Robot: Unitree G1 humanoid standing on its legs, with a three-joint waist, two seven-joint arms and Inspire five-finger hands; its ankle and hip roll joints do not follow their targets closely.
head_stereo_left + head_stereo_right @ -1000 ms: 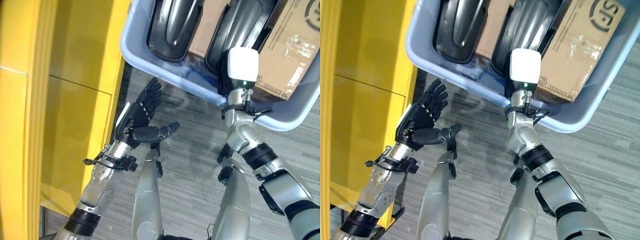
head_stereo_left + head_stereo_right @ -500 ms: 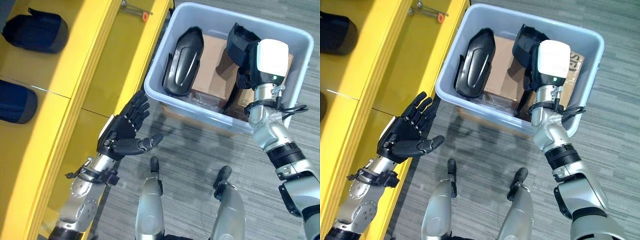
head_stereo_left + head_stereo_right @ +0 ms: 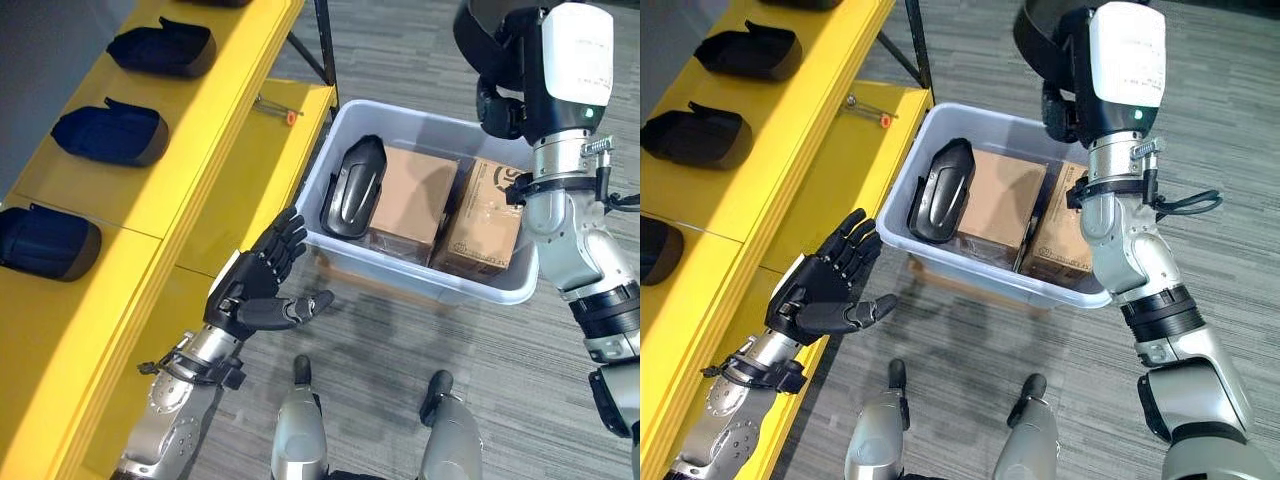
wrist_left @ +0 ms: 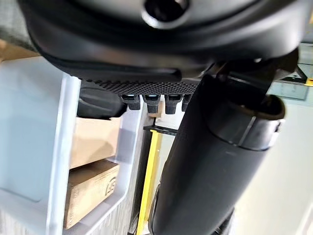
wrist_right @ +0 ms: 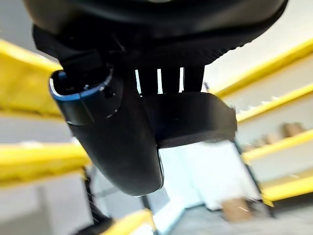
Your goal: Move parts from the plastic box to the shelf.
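Since a second ago my head camera has tipped up, bringing the whole plastic box (image 3: 425, 285) and the yellow shelf (image 3: 150, 190) into frame, and my right hand (image 3: 1060, 75) has risen out of the box with a black part (image 5: 188, 120) in it; here it hangs high above the box's far right corner. In its wrist view the fingers curl over a dark moulded piece with the thumb (image 5: 115, 147) beneath, so I read the hand as closed on that part. My left hand (image 3: 255, 295) hovers spread and empty, palm facing right, between the shelf edge and the near left corner of the box. One more black part (image 3: 352, 187) lies at the left end of the box, beside two cardboard cartons (image 3: 410, 205), and four like parts (image 3: 110, 135) already sit in a row on the shelf. To my eye the step in hand is the carry to the shelf. I judge it best done by keeping the grip firm, swinging the arm left well above the box rim and the cartons, and lowering the part flat onto a free stretch of the shelf in line with its fellows, clear of the small tool with the orange tip (image 3: 275, 107) on the lower shelf, before the fingers let go.
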